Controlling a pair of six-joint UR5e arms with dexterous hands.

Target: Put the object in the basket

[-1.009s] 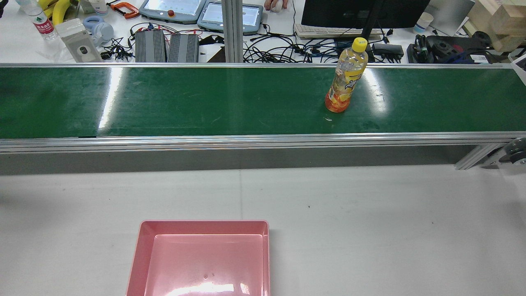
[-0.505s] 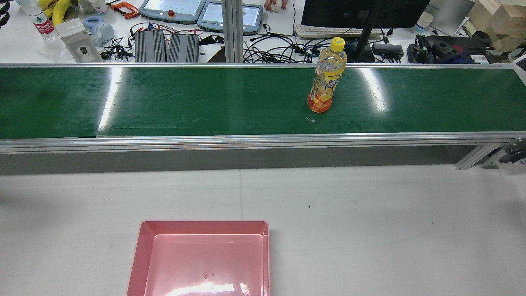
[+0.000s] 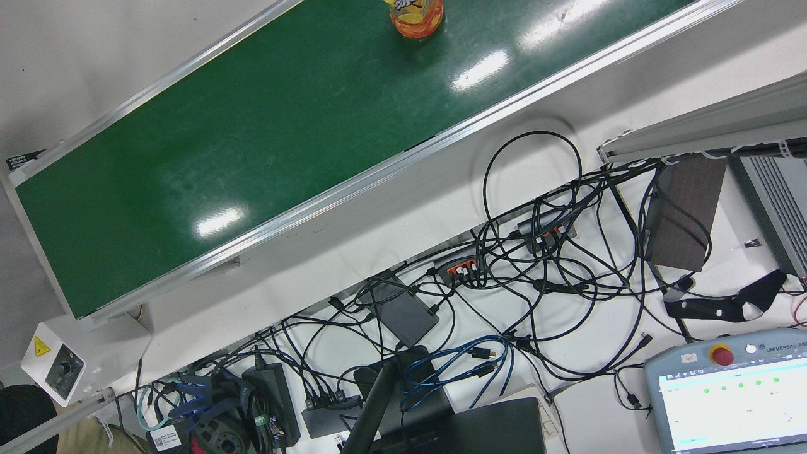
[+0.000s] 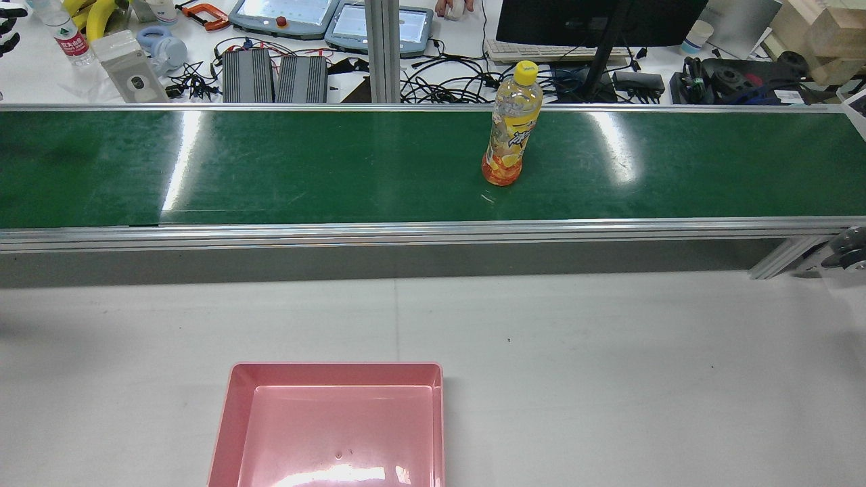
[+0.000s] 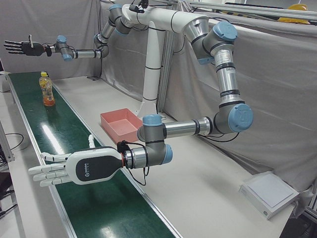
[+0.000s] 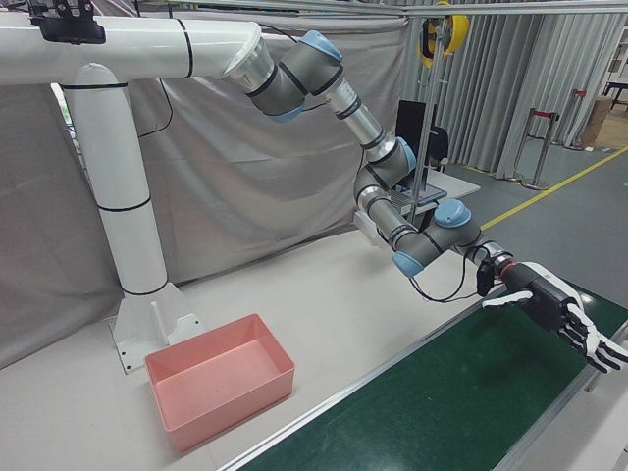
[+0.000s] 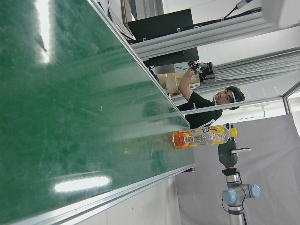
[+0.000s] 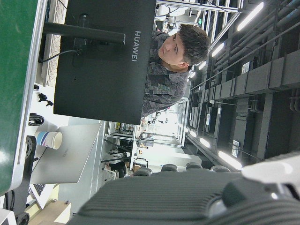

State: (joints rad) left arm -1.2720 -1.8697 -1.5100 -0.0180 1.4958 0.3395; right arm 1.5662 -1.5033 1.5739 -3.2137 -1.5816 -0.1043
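A clear bottle (image 4: pixel 511 128) with a yellow cap and orange drink stands upright on the green conveyor belt (image 4: pixel 270 169), right of centre. It also shows in the front view (image 3: pixel 416 16), left-front view (image 5: pixel 47 90) and left hand view (image 7: pixel 201 137). The empty pink basket (image 4: pixel 233 419) sits on the white table near the robot. My left hand (image 5: pixel 74 168) is open and empty, low over the belt's left end, far from the bottle. My right hand (image 6: pixel 554 309) is open and empty over the belt's right end, beyond the bottle (image 5: pixel 22 48).
Behind the belt is a cluttered desk with cables (image 4: pixel 460 84), a monitor (image 4: pixel 595 20), teach pendants (image 4: pixel 284 17) and a water bottle (image 4: pixel 67 37). The belt has raised aluminium rails (image 4: pixel 406 233). The white pedestal (image 5: pixel 148 84) stands behind the basket.
The bottle has travelled leftward along the belt in the rear view, still upright. Dark fingertips of my left hand show a little more at that view's top left edge.
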